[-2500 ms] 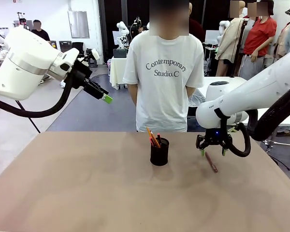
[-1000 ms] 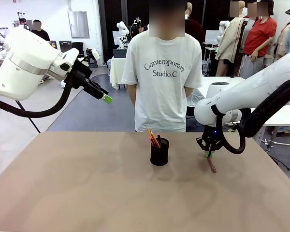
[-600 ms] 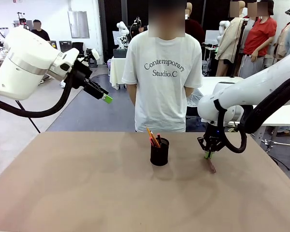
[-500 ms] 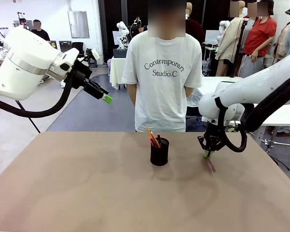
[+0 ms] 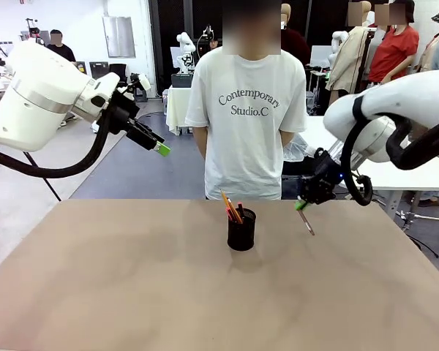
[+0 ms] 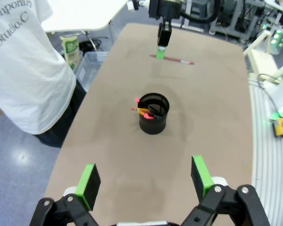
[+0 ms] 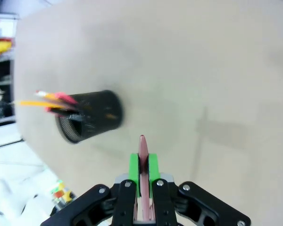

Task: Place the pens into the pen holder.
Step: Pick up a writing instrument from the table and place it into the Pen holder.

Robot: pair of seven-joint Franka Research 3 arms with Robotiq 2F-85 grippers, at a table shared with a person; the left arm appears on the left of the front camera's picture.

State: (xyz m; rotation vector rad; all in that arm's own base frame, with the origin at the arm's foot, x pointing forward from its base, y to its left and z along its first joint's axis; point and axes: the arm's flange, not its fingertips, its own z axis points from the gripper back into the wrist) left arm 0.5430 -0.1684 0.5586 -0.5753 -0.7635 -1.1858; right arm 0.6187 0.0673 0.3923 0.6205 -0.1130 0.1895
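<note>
Right gripper [image 5: 301, 205] is closed on the reddish-brown pen [image 5: 307, 224], with both green pads pressed against the upper part of the shaft. In the front view the pen hangs from the fingertips, tilted, its lower end clear of the table [image 5: 117, 292] and to the right of the pen holder [image 5: 241, 229]. In the right wrist view the pen [image 7: 142, 155] runs between the two green pads and points out past them, and the holder [image 7: 87, 117] lies ahead and to the left of the tip. Left gripper [image 5: 158, 147] is raised well above the table at the left side, fingers spread wide apart and holding nothing; the left wrist view shows its two green pads [image 6: 89, 181] far apart with only bare table between them. The pen holder stands upright near the middle of the table. It contains several pens, orange-yellow, black and pink-red, leaning and sticking out above the rim. A person in a white T-shirt [image 5: 249, 110] stands at the far edge of the table, directly behind the holder.
</note>
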